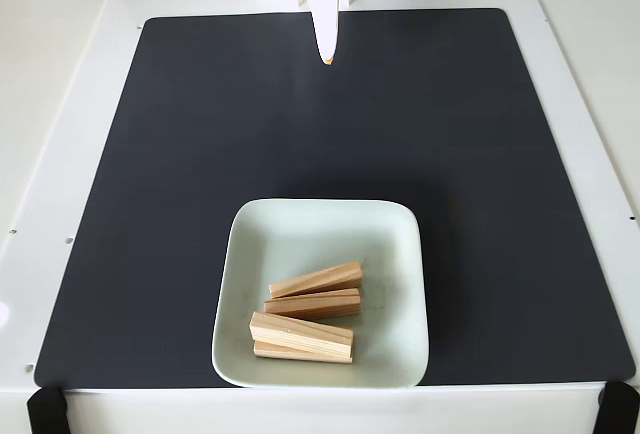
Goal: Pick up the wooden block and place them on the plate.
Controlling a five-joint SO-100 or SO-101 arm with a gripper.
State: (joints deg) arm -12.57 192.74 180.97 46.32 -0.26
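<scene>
- Pine wooden blocks (312, 312), four as far as can be counted, are being carried by the plate (300, 224) near the mat's (180, 154) front edge.
- Nothing is being held by the gripper (327, 54) at the mat's rear edge; its fingers are looking closed.
- No block is being left outside; the task is being judged complete.

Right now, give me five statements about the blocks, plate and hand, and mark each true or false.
1. All four blocks lie in the plate. True.
2. The plate sits at the far end of the mat. False: it sits at the near edge.
3. The hand holds a block. False: it holds nothing and is far from the plate.
4. One block lies on the mat beside the plate. False: none lies on the mat.
5. The blocks lie close together, roughly parallel. True.
</scene>
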